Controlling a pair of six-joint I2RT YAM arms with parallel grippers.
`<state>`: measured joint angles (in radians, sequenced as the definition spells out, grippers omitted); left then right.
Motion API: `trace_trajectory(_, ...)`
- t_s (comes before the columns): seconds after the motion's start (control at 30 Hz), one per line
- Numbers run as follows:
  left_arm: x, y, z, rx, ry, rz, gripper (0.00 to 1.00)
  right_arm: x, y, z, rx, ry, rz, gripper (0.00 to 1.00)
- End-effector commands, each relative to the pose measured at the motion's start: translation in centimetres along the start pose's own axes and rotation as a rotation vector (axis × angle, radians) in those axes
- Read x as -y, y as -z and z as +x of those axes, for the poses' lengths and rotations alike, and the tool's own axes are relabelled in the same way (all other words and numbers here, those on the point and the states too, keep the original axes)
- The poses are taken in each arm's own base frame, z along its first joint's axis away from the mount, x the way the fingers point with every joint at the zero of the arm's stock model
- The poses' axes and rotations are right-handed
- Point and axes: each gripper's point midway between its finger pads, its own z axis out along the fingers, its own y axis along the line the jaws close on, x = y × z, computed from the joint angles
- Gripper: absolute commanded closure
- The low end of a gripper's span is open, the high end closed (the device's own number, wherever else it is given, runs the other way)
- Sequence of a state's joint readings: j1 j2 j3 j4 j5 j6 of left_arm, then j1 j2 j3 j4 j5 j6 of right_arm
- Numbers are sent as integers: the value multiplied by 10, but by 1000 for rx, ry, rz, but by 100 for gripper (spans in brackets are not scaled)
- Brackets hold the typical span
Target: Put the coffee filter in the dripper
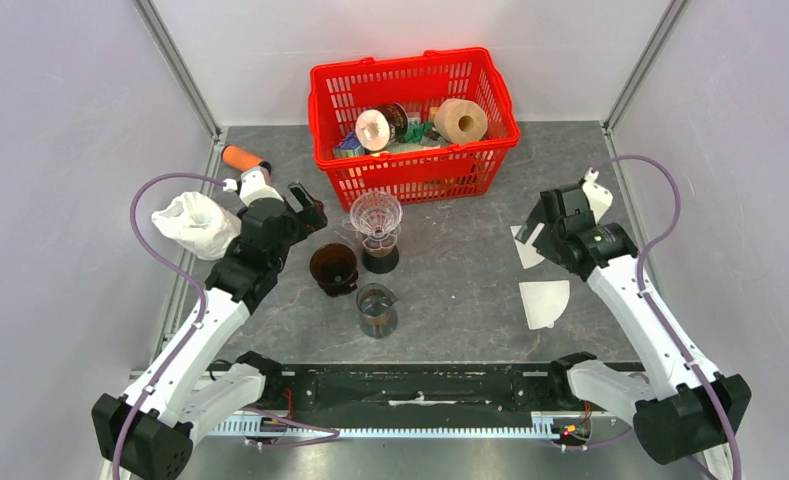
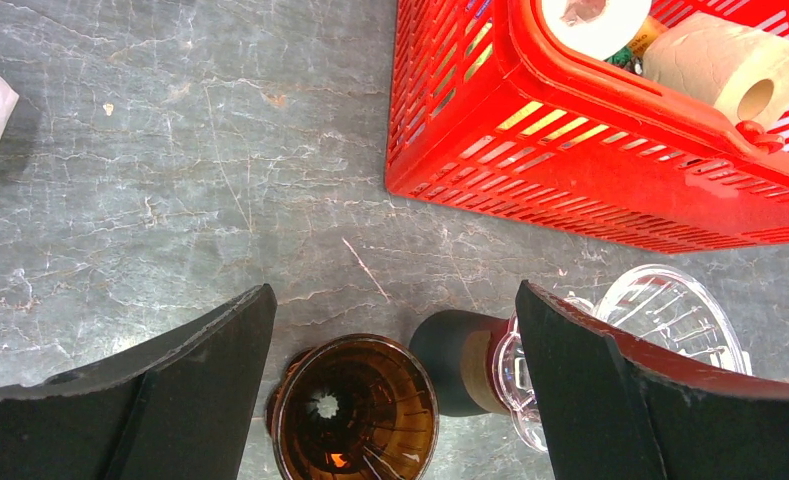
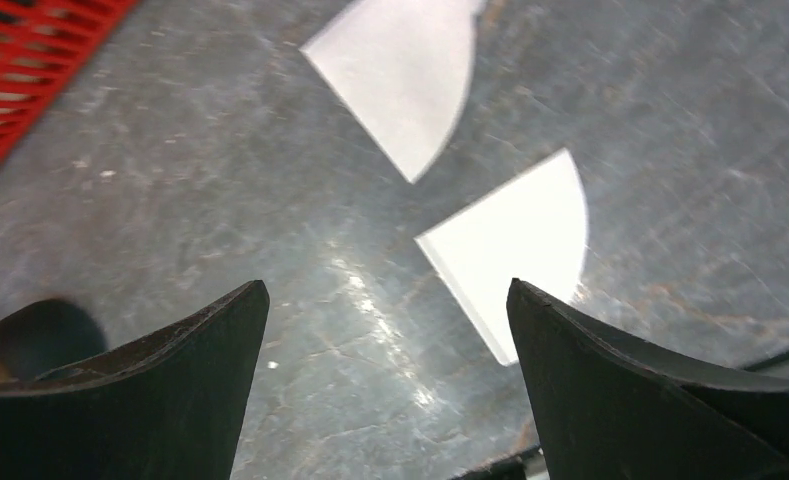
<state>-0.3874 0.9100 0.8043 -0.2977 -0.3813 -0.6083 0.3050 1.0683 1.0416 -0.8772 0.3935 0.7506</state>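
Note:
Two white coffee filters lie flat on the right of the table, one (image 1: 546, 301) nearer the front and one (image 1: 523, 248) partly under my right gripper (image 1: 536, 232). In the right wrist view the near filter (image 3: 515, 240) and the far filter (image 3: 400, 70) lie ahead of the open, empty right gripper (image 3: 387, 285). An amber dripper (image 1: 333, 268) stands beside a clear dripper (image 1: 376, 213) on a black base. My left gripper (image 1: 310, 212) is open and empty, above the amber dripper (image 2: 355, 410) and next to the clear dripper (image 2: 670, 315).
A red basket (image 1: 415, 175) with paper rolls stands at the back centre, close behind the drippers. A small glass jug (image 1: 377, 310) stands in front of them. A white bag (image 1: 195, 224) and an orange object (image 1: 240, 157) lie at the left.

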Motion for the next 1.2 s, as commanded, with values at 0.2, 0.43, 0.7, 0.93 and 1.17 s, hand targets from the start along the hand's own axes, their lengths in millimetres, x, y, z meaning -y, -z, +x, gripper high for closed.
trace_trajectory(0.2, 3, 1, -10, 35, 16, 14, 3, 81, -20, 79, -297, -166, 243, 3)
trace_trajectory(0.43, 4, 0, -8, 26, 13, 12, 3, 107, -45, 113, -373, -283, 282, 4)
trace_trajectory(0.7, 2, 2, -11, 40, 25, 2, 3, 113, -71, 126, -394, -299, 294, 7)
trace_trajectory(0.93, 1, 3, -11, 43, 27, 3, 3, 118, -82, 125, -377, -293, 314, 13)
trace_trajectory(1.17, -2, 3, -13, 54, 33, -7, 3, 123, -87, 134, -383, -288, 329, 20)
